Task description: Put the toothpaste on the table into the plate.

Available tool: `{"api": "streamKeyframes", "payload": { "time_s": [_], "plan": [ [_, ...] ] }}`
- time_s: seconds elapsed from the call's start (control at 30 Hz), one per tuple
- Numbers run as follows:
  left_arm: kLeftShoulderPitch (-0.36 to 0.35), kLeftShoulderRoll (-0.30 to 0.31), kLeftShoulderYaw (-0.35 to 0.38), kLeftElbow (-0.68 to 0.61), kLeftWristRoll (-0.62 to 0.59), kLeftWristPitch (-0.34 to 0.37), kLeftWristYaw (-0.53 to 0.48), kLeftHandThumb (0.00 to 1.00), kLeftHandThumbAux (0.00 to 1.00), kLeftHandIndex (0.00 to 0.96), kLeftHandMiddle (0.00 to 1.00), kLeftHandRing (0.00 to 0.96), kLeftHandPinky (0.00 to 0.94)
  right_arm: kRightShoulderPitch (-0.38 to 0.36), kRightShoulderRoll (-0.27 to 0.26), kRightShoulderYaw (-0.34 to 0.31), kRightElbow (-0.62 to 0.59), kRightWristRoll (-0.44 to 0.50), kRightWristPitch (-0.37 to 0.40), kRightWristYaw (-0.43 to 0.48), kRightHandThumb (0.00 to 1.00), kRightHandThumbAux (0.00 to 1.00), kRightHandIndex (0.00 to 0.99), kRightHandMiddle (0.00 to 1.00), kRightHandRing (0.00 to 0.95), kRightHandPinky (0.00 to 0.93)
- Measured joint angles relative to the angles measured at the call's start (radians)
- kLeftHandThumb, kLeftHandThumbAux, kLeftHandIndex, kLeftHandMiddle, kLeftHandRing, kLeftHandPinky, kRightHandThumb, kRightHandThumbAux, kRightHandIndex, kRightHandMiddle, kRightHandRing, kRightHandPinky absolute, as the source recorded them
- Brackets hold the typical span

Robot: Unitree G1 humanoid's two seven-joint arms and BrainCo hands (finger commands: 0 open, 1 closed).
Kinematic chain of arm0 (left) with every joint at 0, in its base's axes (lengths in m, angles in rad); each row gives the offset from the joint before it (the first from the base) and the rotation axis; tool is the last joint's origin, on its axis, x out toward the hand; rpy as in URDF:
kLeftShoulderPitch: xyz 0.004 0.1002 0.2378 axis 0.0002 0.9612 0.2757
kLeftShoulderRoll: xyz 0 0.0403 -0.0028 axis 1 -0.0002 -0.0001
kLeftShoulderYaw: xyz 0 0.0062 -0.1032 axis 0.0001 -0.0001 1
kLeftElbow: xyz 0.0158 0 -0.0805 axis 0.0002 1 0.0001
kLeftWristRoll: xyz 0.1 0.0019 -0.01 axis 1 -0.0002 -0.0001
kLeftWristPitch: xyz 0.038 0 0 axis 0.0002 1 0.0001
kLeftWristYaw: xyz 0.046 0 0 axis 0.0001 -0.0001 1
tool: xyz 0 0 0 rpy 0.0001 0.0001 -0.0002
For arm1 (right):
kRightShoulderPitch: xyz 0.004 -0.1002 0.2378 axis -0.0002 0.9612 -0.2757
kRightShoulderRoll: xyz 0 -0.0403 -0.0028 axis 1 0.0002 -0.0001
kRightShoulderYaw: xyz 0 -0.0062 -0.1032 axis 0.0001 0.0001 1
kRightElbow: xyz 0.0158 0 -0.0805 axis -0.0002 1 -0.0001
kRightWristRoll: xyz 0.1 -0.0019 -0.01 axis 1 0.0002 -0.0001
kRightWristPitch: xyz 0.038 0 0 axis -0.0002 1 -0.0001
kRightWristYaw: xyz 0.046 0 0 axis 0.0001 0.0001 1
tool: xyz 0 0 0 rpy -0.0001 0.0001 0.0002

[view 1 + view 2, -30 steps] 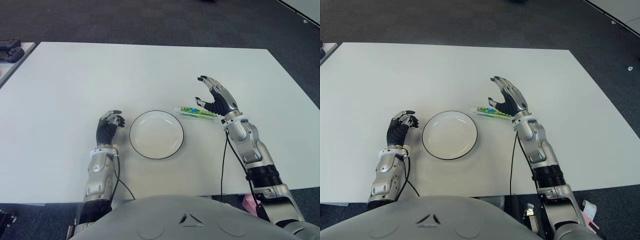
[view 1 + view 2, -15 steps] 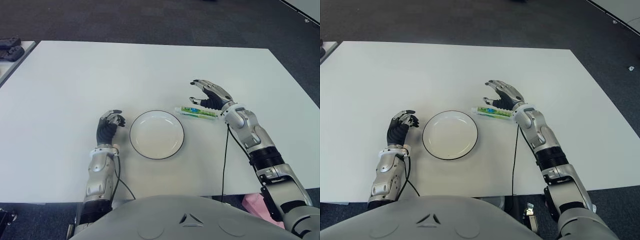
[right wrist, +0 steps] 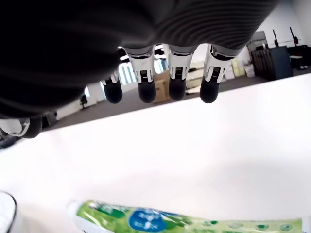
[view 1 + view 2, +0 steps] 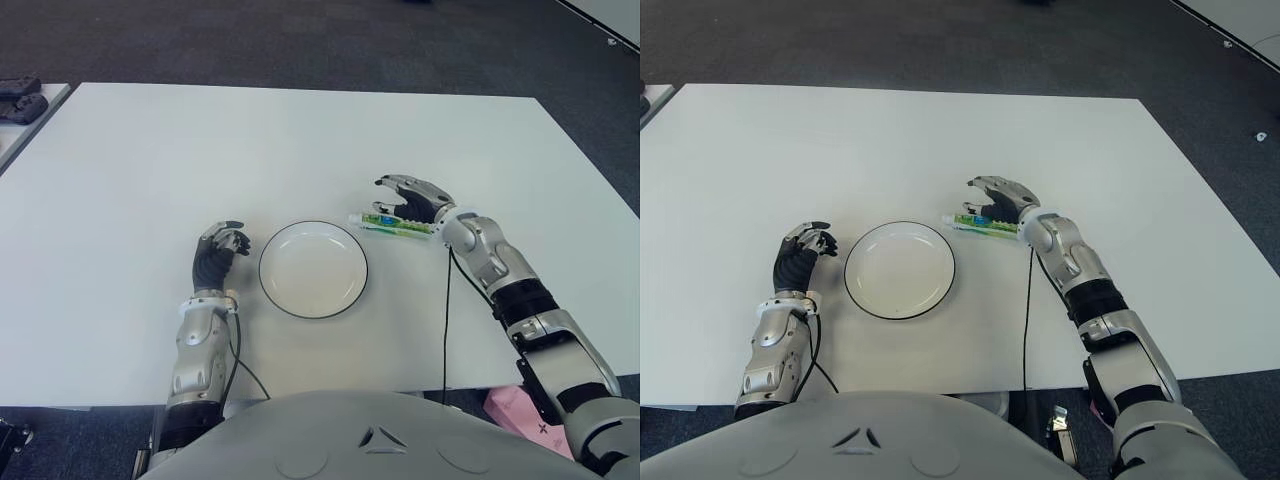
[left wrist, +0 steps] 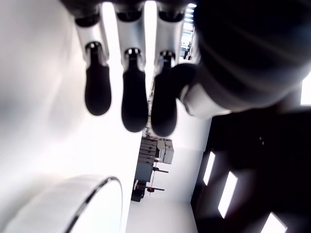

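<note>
A green-and-white toothpaste tube lies flat on the white table, just right of the plate. The plate is white with a dark rim and holds nothing. My right hand hovers palm-down over the tube with its fingers spread. In the right wrist view the fingertips hang above the toothpaste, with a gap between them. My left hand shows just left of the plate, fingers curled and holding nothing.
Black devices sit on a neighbouring table at the far left. A thin black cable runs down from my right forearm. Dark floor lies beyond the table's far and right edges.
My right hand has turned to the left and come down toward the toothpaste. The tube, the plate and the left hand have not moved.
</note>
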Motion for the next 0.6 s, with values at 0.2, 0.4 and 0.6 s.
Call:
{"api": "streamKeyframes", "payload": {
  "time_s": [0.2, 0.4, 0.6],
  "plan": [
    [0.004, 0.0, 0.0, -0.001, -0.001, -0.008, -0.009, 0.706, 0.72, 0.434, 0.607, 0.6, 0.583, -0.015, 0.0, 0.033, 0.046, -0.02, 0.005, 0.001, 0.511, 0.142, 0.0, 0.0, 0.0, 0.0],
    [0.006, 0.002, 0.0, -0.001, -0.001, -0.009, -0.013, 0.707, 0.72, 0.434, 0.609, 0.603, 0.587, -0.016, -0.001, 0.059, 0.071, -0.026, 0.008, 0.018, 0.552, 0.146, 0.0, 0.0, 0.0, 0.0],
    [0.008, 0.002, 0.0, -0.005, 0.0, -0.005, -0.013, 0.706, 0.72, 0.434, 0.61, 0.604, 0.591, -0.016, -0.005, 0.084, 0.077, -0.035, 0.008, 0.045, 0.579, 0.138, 0.0, 0.0, 0.0, 0.0]
  ]
}}
